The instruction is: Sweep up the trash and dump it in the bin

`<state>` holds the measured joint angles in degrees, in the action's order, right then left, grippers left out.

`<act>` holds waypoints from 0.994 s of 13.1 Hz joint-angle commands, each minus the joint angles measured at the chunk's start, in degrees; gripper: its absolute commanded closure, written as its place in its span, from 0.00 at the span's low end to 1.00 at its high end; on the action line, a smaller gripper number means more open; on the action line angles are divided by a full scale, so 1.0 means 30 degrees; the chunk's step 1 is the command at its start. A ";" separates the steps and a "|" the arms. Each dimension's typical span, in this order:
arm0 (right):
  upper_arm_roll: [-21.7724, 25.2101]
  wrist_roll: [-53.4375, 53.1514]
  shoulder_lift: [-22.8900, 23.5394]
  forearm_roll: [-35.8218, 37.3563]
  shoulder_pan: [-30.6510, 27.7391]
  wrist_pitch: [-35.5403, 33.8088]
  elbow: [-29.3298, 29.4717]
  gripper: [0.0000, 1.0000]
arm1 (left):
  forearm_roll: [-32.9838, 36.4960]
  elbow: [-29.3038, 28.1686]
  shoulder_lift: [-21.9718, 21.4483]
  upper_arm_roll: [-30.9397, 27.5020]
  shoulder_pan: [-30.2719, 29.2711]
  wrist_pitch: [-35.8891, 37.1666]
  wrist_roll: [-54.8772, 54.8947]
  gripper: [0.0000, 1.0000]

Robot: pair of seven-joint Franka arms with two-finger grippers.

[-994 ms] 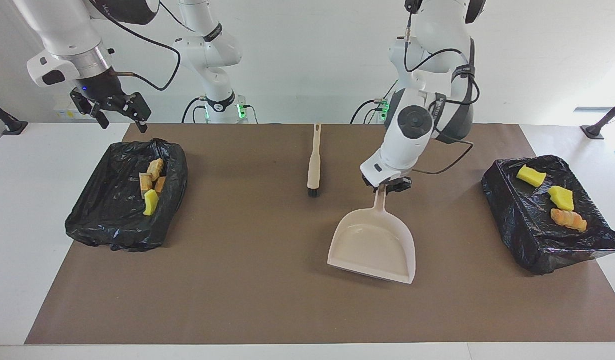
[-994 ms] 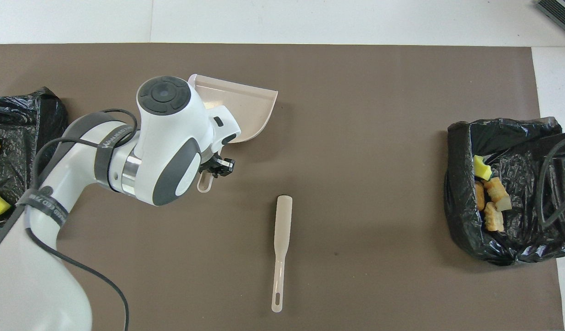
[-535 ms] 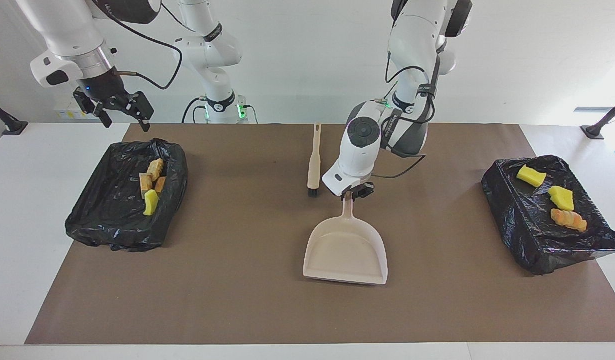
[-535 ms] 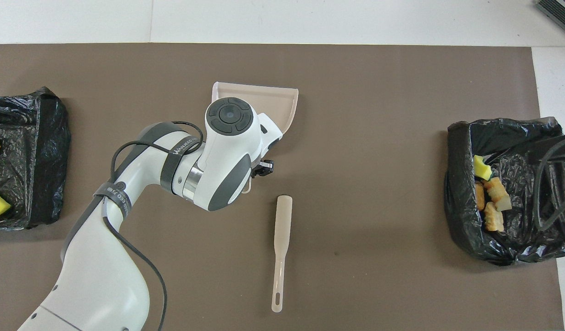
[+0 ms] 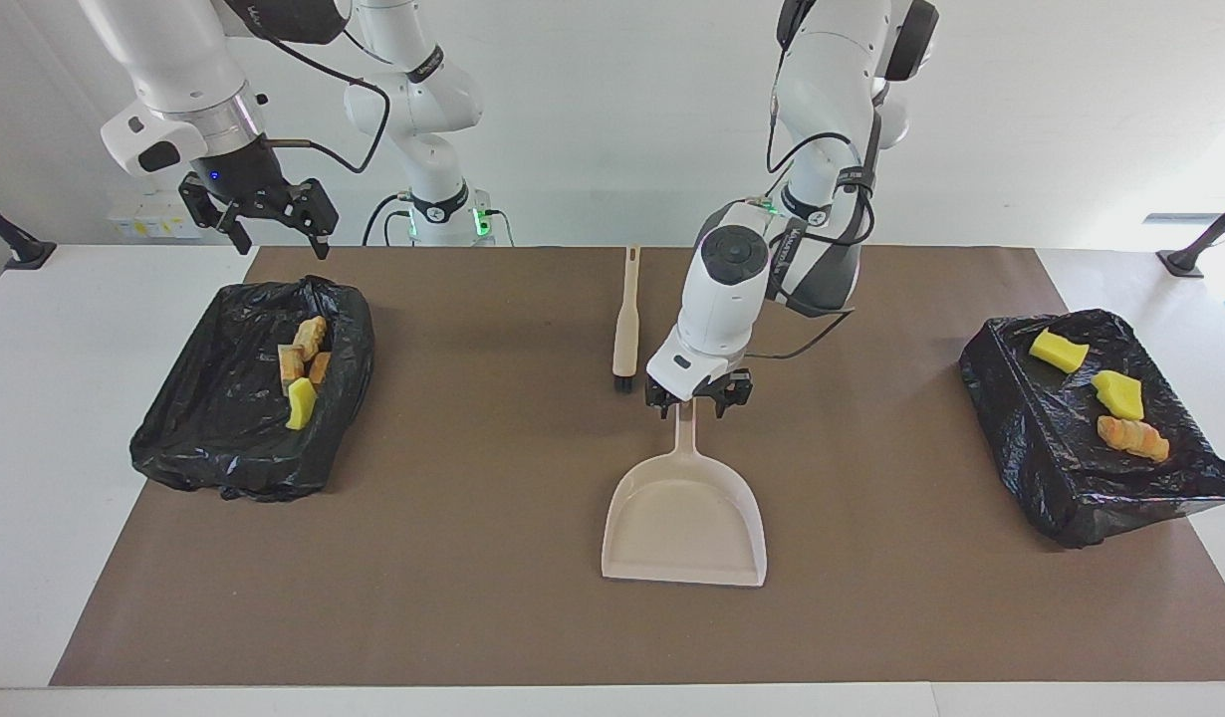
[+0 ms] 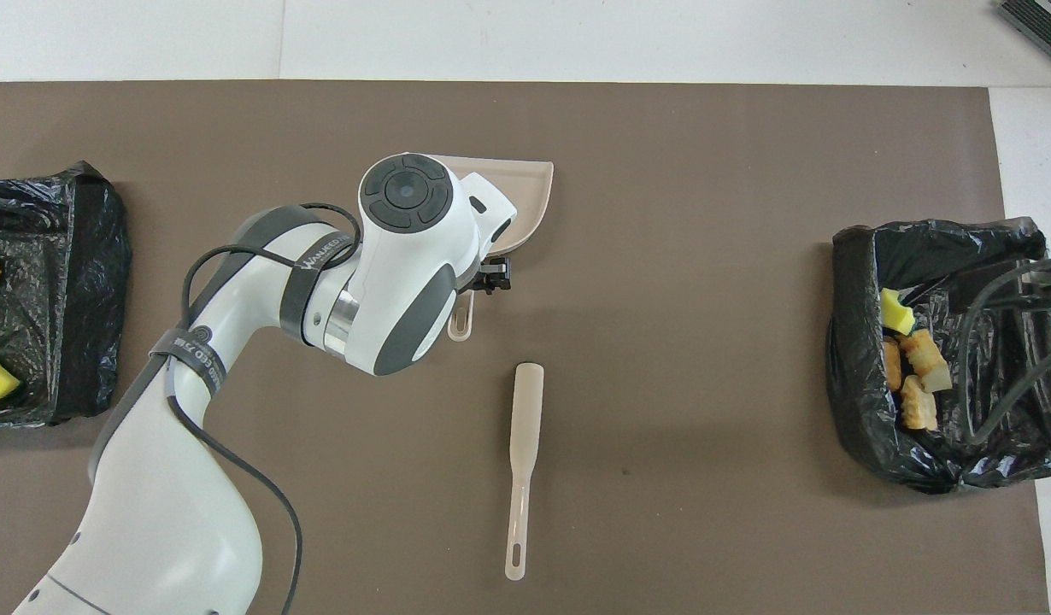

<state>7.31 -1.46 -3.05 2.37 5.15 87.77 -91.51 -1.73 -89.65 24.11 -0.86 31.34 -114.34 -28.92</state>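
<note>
Over the dustpan [image 5: 684, 518] handle, the left gripper [image 5: 698, 394] is standing open, releasing it, while the open right gripper [image 5: 270, 211] is waiting over the bin [image 5: 224, 438]; retreating looks next.

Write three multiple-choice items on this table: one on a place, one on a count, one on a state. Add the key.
1. The brush lies:
A) on the mat, nearer to the robots than the dustpan
B) inside the dustpan
C) on the black-bagged box

2. Trash pieces on the black-bagged box at the left arm's end:
A) one
B) three
C) five

3. The left gripper is:
A) shut on the brush
B) open, over the dustpan's handle
C) shut on a yellow piece

Key:
1 A: the brush lies on bare mat, higher in the facing view than the dustpan.
2 B: two yellow pieces and one orange one lie there.
3 B: its fingers stand apart on either side of the handle.
</note>
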 commanded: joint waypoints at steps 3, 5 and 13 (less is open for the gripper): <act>-0.0004 0.0370 -0.0448 0.0000 -0.0078 0.0275 -0.0520 0.00 | 0.0107 -0.0057 -0.1528 -0.0766 -0.1943 0.1023 0.1076 0.00; -0.0004 0.0399 -0.0477 0.0000 -0.0078 0.0218 -0.0520 0.00 | -0.0040 -0.0057 -0.2173 -0.0737 -0.3263 0.1489 0.3388 0.00; 0.0054 0.0428 -0.0418 -0.0029 -0.0107 0.0247 -0.0462 0.00 | -0.0128 -0.0874 -0.5949 -0.0737 -0.7951 0.5062 1.2089 0.00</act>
<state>7.50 -1.46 -3.10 2.37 5.11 87.81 -91.53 -1.64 -89.58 10.63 -3.44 10.33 -101.43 2.08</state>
